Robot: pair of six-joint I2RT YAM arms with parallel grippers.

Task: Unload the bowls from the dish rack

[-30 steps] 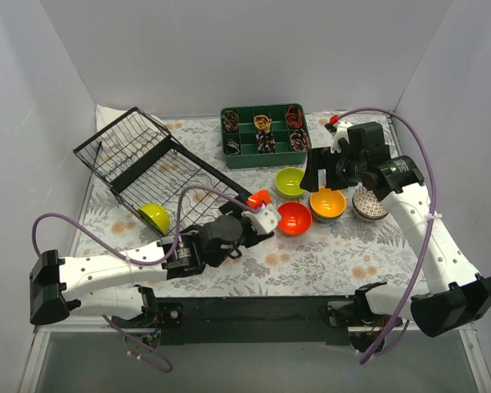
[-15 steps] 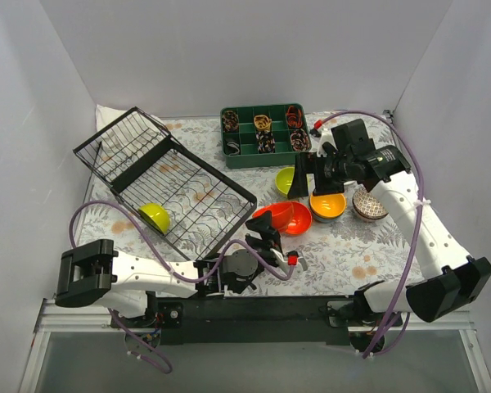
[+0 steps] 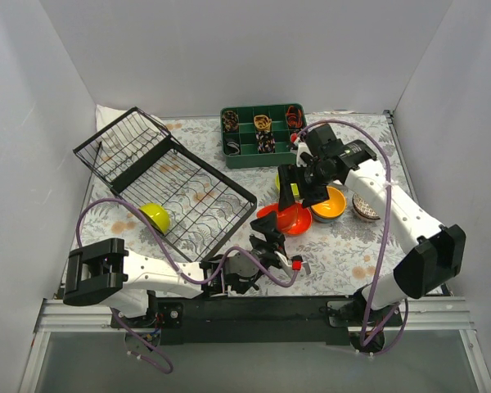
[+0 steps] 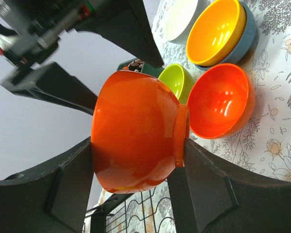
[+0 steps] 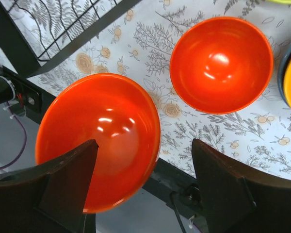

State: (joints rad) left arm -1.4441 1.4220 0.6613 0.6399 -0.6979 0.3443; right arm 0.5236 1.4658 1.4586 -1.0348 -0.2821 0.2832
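Note:
My left gripper (image 3: pixel 269 236) is shut on a red-orange bowl (image 3: pixel 267 214), held on edge above the table; its jaws clamp the bowl (image 4: pixel 136 131) from both sides. A second red bowl (image 3: pixel 296 219) lies on the table beside it (image 4: pixel 220 99). My right gripper (image 3: pixel 299 195) is open and empty, hovering over both red bowls (image 5: pixel 99 141) (image 5: pixel 220 63). The black wire dish rack (image 3: pixel 198 201) holds one lime-yellow bowl (image 3: pixel 155 215). An orange bowl (image 3: pixel 328 204) nested in a blue one, a mosaic bowl (image 3: pixel 366 206), another lime bowl (image 4: pixel 177 80) and a white bowl (image 4: pixel 182 19) stand on the table.
A green divided tray (image 3: pixel 263 152) of tiny items stands at the back behind the bowls. The rack's tilted wire panel (image 3: pixel 123 146) rises at the back left. The table's near edge and black base rail (image 5: pixel 182 187) lie in front of the held bowl.
My right gripper has swung left and nearer, from beside the orange bowl to above the red bowls. My left arm has shifted a little and keeps the red-orange bowl.

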